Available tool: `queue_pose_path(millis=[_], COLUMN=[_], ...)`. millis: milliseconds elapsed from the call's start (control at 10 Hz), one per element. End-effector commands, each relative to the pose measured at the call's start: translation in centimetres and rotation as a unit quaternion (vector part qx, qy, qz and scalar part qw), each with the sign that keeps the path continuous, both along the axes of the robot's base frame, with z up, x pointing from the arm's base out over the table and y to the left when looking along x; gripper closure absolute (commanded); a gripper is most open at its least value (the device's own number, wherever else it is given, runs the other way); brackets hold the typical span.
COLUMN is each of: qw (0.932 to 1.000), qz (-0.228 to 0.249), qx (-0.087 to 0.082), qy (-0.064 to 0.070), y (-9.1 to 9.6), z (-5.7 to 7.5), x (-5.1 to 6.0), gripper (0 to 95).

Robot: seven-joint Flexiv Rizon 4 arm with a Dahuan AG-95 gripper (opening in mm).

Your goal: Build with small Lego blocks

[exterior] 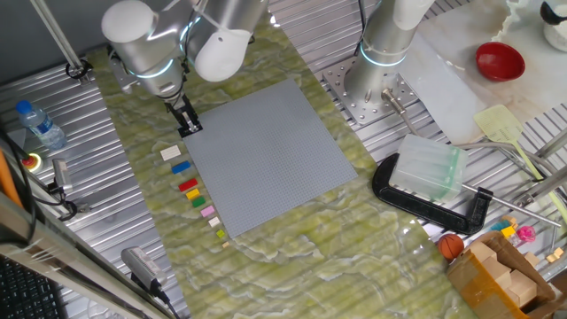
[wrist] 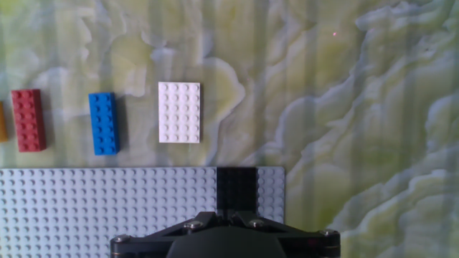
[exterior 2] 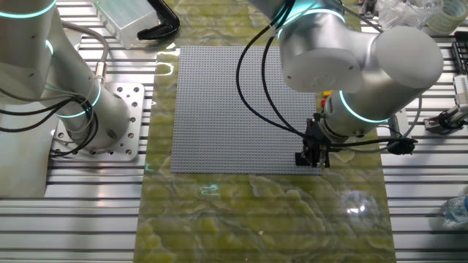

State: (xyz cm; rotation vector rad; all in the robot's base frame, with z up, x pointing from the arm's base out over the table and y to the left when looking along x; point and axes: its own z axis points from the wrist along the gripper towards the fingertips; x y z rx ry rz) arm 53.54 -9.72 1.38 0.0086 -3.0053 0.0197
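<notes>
My gripper hangs over the back-left corner of the large grey baseplate, shut and empty by the black brick, which rests on the plate's corner studs. In the hand view the fingers are at the brick's lower end. Beside the plate on the marbled mat lie the white brick, blue brick and red brick; a yellow one just shows at the left edge. One fixed view shows the row: white, blue, red, yellow, green, pink. The other fixed view shows the gripper at the plate's corner.
A second arm's base stands behind the plate. A black clamp and clear plastic box lie to the right, a red bowl further back, a water bottle at the left.
</notes>
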Motion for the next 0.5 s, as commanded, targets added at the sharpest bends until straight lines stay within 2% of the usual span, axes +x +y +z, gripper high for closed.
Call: queue_pose_path(millis=[100, 500], qw=[1.0, 0.9999], qz=[0.0, 0.0], qx=[-0.004, -0.004], qy=[-0.002, -0.01], y=[-0.24, -0.28], z=[-4.49, -4.91], x=[-0.83, -0.81], gripper=[95.0, 95.0])
